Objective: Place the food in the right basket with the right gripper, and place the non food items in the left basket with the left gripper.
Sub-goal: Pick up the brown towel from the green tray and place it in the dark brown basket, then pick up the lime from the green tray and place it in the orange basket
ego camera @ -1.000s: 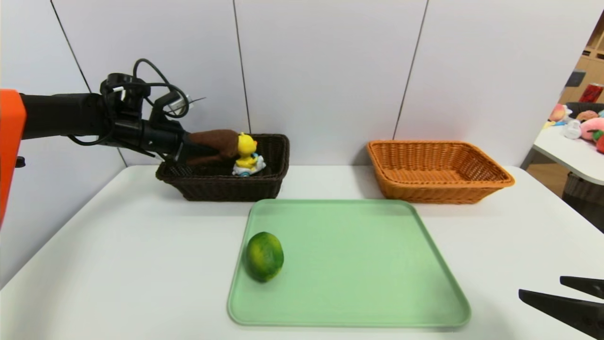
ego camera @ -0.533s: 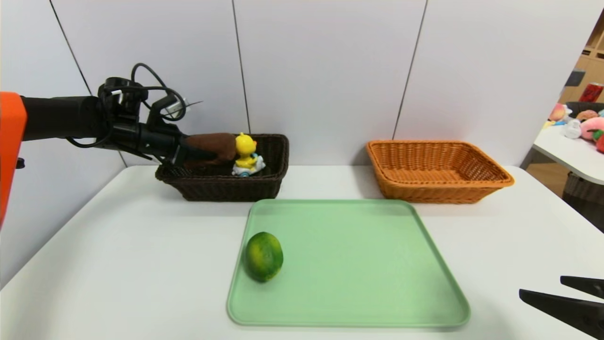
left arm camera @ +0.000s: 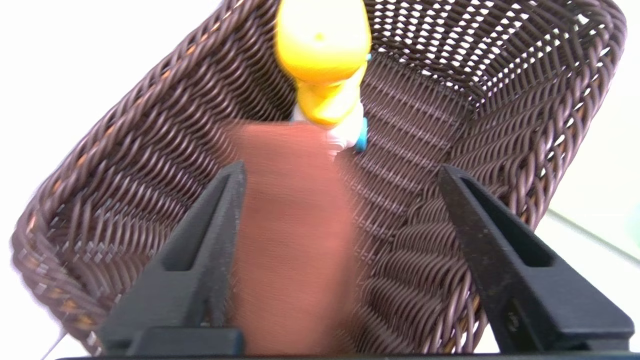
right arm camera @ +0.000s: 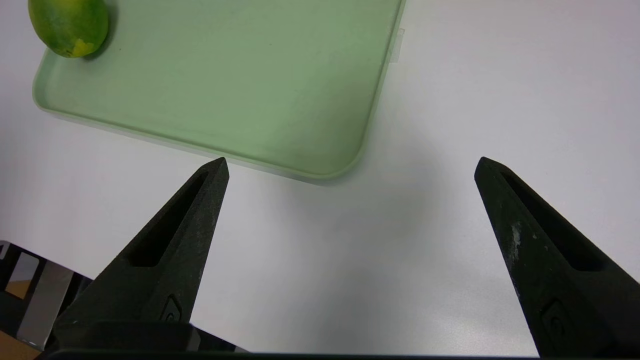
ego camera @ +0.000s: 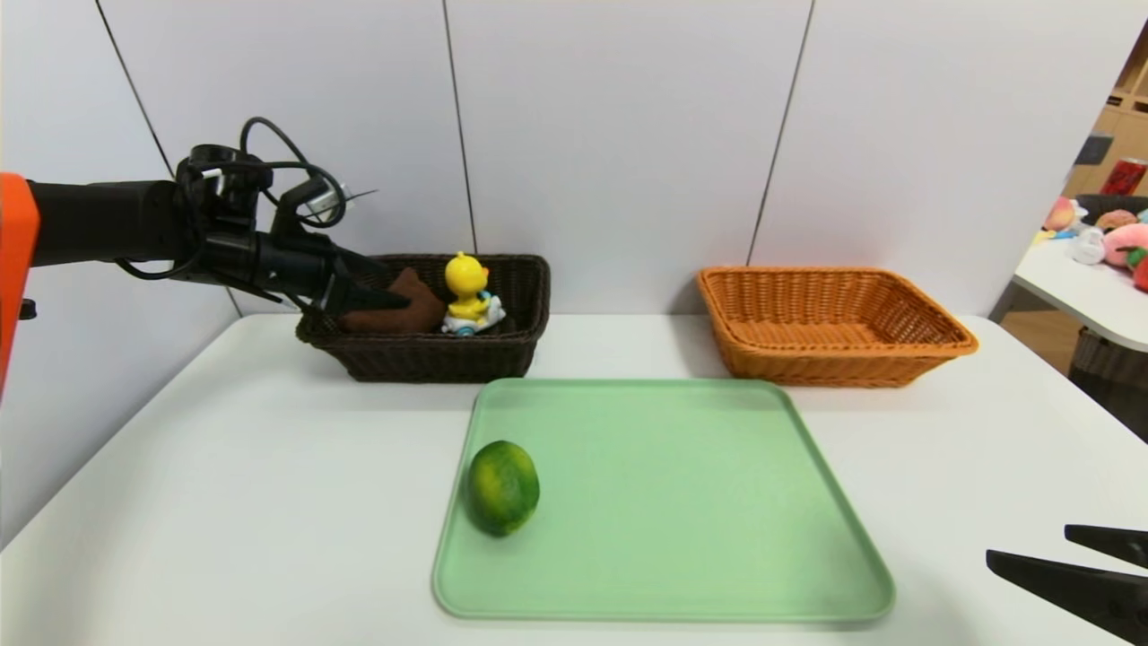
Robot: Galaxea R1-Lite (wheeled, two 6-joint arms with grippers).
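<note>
A brown soft item (ego camera: 399, 309) lies inside the dark brown left basket (ego camera: 430, 359), next to a yellow duck toy (ego camera: 468, 292). My left gripper (ego camera: 381, 296) hovers over the basket's left end, open. In the left wrist view the brown item (left arm camera: 290, 225) lies against one finger with a wide gap to the other, and the duck toy (left arm camera: 322, 60) stands beyond it. A green lime (ego camera: 500, 486) rests at the left edge of the green tray (ego camera: 673, 502). My right gripper (ego camera: 1027, 545) is open above the table's front right corner, holding nothing. The orange right basket (ego camera: 834, 359) has nothing in it.
Both baskets stand along the back of the white table (ego camera: 224, 502), behind the tray. A side table with plush toys (ego camera: 1112, 242) is off to the far right. The right wrist view shows the tray's corner (right arm camera: 350, 160) and the lime (right arm camera: 67, 25).
The left gripper has opened and let the brown item go; it has dropped from rim height into the left basket. The left arm has drawn back slightly. The right arm is still.
</note>
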